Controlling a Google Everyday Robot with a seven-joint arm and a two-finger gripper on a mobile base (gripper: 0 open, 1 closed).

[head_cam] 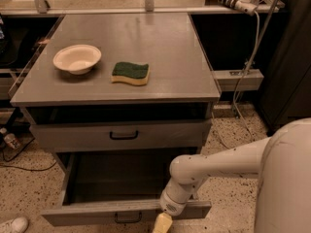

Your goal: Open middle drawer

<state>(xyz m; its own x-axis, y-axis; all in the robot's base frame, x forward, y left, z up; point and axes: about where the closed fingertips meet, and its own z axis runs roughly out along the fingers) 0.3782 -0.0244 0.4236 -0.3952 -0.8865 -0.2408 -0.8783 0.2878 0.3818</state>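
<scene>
The grey metal cabinet [121, 93] shows two drawer fronts. The upper front [73, 137] is shut and has a black bar handle [124, 135]. Below it, the middle drawer [87, 217] is pulled far out, its dark inside [116, 178] exposed and its black handle [129, 218] centred on the front. My gripper [163, 223] hangs at the bottom edge of the view. It is just right of that handle, against the open drawer's front. My white arm [218, 166] reaches in from the right. Any lower drawer is hidden under the open one.
On the cabinet top sit a white bowl [77, 58] and a green-and-yellow sponge [130, 73]. A cable [245, 76] hangs at the right by a low shelf [238, 79]. A white shoe [13, 224] is on the speckled floor at bottom left.
</scene>
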